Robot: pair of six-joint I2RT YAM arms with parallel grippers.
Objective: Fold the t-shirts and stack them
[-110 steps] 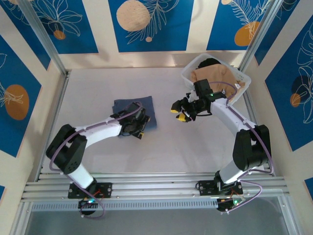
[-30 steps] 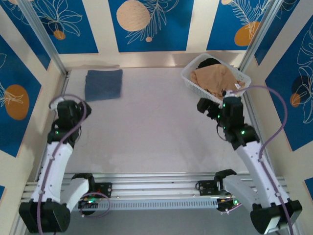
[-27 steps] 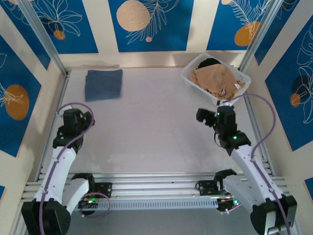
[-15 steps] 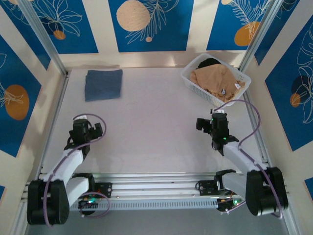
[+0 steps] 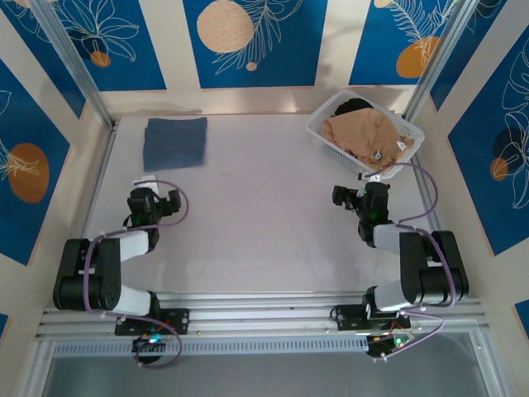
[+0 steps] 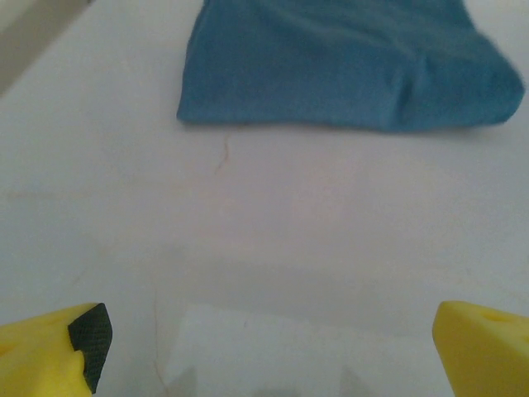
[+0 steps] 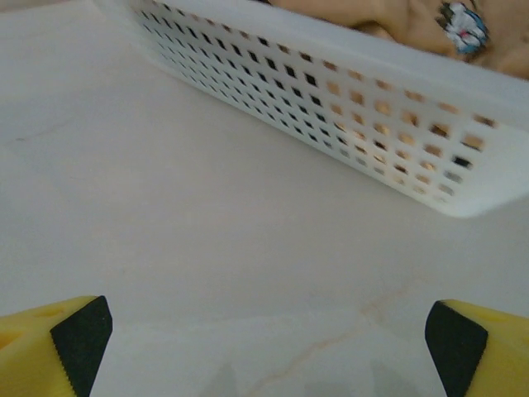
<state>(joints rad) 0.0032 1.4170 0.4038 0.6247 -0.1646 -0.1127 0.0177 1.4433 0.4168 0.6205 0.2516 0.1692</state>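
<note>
Beyond left gripper (image 5: pixel 153 198), well apart: folded blue t-shirt (image 5: pixel 174 142).

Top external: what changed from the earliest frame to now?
The folded blue t-shirt went from mid-table, under the left gripper, to the far-left corner and was let go. Both arms drew back toward their bases; the right gripper is open too, both empty. The basket and tan t-shirt stayed put.
</note>
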